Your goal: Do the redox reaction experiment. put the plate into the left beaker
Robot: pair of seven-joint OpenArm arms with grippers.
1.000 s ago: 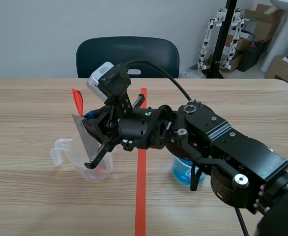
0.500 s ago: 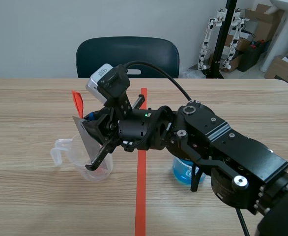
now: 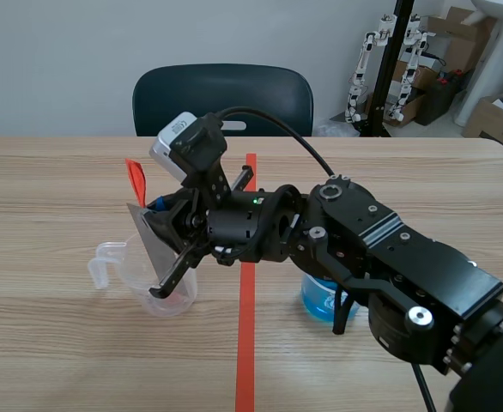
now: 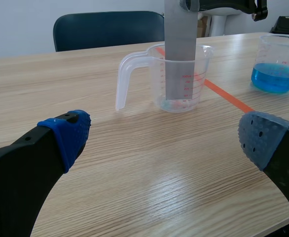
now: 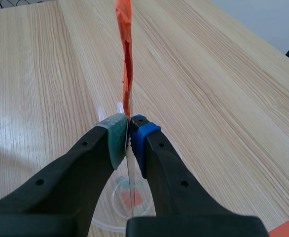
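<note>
Not much going on lately. The right arm (image 3: 389, 257) dipped a touch compared with a second ago, taking the plate a bit deeper, and since the half-second mark it looks parked.

Right jaws are clenched on the plate (image 4: 180, 29), with the pads (image 5: 116, 136) pinching the thin sheet edge-on. An orange-red strip (image 5: 126, 59) sticks up off the plate just ahead of the pads. The plate hangs roughly upright, and its lower end is already inside the left beaker (image 4: 156, 79), the clear one with the handle, left of centre in the scene view. Its bottom edge looks just shy of the floor, though that's hard to call. That beaker stands on the tabletop (image 3: 63, 343) just left of the red tape line. A second beaker (image 3: 320, 300) with blue liquid sits lower right of centre, mostly hidden under the arm. Left jaws are released, with the blue pads (image 4: 68, 133) wide apart, low over the tabletop and well back from the left beaker, holding nothing.

Going by this, the step is basically the final lowering. To do it well:
- Come straight down and keep the sheet off the rim.
- Let the bottom edge rest before letting go.
- Open only a little, then lift straight out.

The left beaker looks light, so any sideways drag could tip it.
</note>
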